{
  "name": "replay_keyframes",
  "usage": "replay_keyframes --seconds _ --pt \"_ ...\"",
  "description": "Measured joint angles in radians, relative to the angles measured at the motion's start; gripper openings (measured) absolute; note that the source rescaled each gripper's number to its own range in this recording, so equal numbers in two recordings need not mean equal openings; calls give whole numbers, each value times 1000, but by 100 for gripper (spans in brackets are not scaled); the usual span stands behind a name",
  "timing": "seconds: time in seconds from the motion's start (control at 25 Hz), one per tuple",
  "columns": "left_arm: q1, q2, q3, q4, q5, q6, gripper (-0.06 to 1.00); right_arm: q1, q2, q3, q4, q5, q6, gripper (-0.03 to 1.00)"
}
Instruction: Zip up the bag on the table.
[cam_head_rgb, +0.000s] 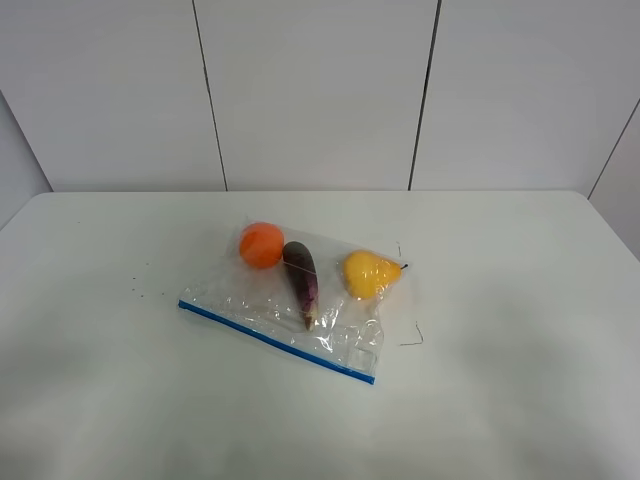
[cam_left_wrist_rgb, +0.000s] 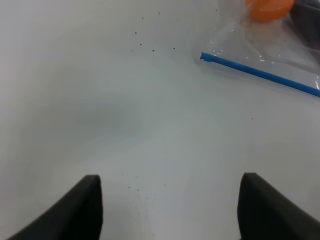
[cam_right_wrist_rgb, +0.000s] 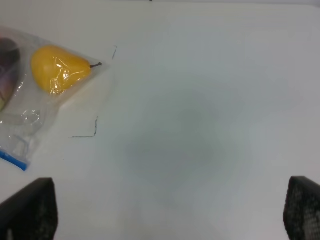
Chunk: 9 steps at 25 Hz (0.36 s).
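Status: task not started, as far as the views show. The zip bag (cam_head_rgb: 300, 300) lies flat on the white bench (cam_head_rgb: 520, 400), roughly mid-bench, with neither tool touching it. Contents seen thru the clear film: orange (cam_head_rgb: 261, 245), purple eggplant (cam_head_rgb: 302, 280), yellow pear (cam_head_rgb: 368, 274). The blue zipper strip (cam_head_rgb: 275, 341) runs along the bag edge nearest the robot; whether the seal is partly pressed cannot be told from these views, so treat it as unzipped. Left tool (cam_left_wrist_rgb: 170, 210): fingers spread wide, nothing between them, hovering over bare bench; the strip's near end (cam_left_wrist_rgb: 207, 56) lies ahead of it and off to one side, well apart. Right tool (cam_right_wrist_rgb: 170, 210): fingers at max spread, empty, over bare bench; the pear-side corner of the bag and the strip's other end (cam_right_wrist_rgb: 12, 160) sit ahead of it and off to the side, apart. Remaining, by judgement: bring one tool to an end of the strip, hold or pin the bag w/ the other, then pinch and run along the full strip. Risk: crinkly film may slide or bunch if not pinned.
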Motion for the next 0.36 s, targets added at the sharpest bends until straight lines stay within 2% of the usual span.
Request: replay_keyframes --seconds 0.36 --pt "0 0 0 0 -1 0 90 0 0 0 0 0 0 100"
